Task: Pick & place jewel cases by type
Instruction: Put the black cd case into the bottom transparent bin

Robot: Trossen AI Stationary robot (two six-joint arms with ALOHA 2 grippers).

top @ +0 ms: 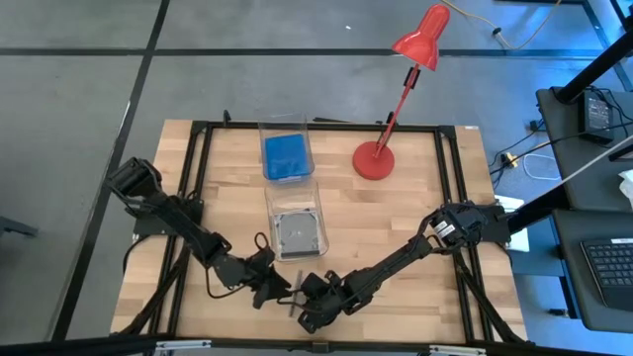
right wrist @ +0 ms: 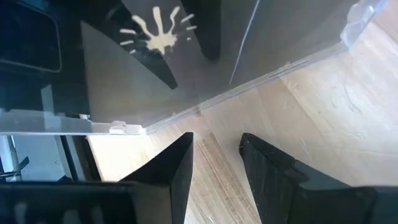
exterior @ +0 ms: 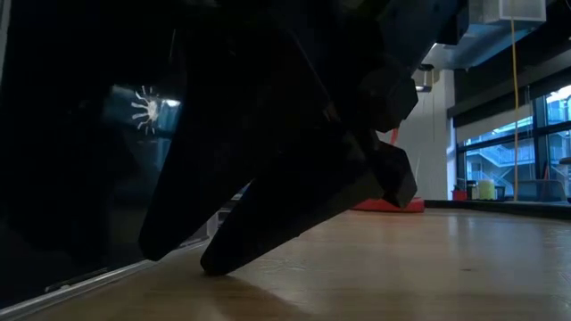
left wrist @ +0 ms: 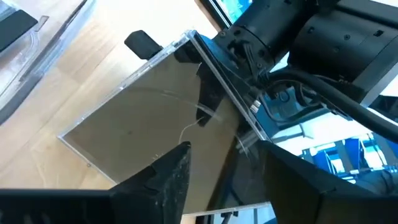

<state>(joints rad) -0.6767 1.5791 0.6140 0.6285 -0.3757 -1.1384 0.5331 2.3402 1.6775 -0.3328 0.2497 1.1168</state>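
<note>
While the pale wooden surface (top: pixel 396 227) stands on grey floor, a red lamp (top: pixel 391 109) sits to the right of two clear bins, one holding blue jewel cases (top: pixel 287 156), the nearer a grey one (top: pixel 297 233). Near the front edge, a transparent case (left wrist: pixel 155 118) stands tilted between both grippers; the left fingers (left wrist: pixel 171 177) are parted around it, the right fingers (right wrist: pixel 180 168) stand apart below its edge.

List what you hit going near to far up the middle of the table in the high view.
left hand and right hand meeting on an upright clear case → bin with a grey disc case → bin with a blue case. The red lamp stands off to the right of the far bin.
</note>
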